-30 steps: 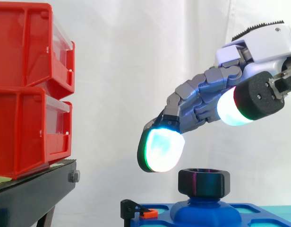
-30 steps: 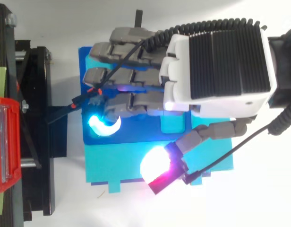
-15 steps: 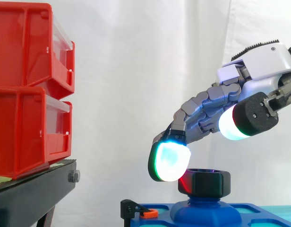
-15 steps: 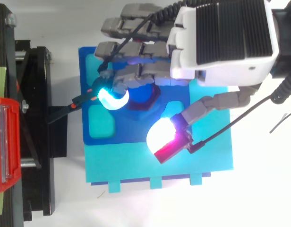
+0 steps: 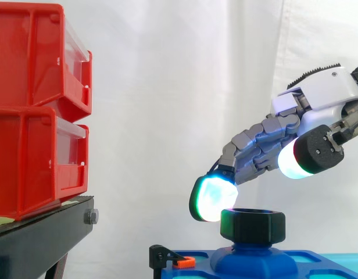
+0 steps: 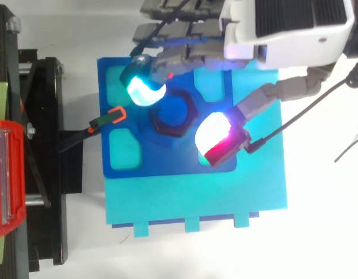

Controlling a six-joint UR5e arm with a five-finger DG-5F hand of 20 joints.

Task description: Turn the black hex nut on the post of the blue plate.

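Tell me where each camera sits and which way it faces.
Side view: beside the work at its height, looking level at the black hex nut; the hand enters from the right.
Top view: overhead, looking down on the blue plate; the hand reaches in from the right.
Shared: nut, plate, hand, red bins.

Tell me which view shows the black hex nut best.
Top view: the black hex nut shows its six-sided outline almost whole, with the robot hand's glowing pads on either side. Side view gives its profile atop the blue post.
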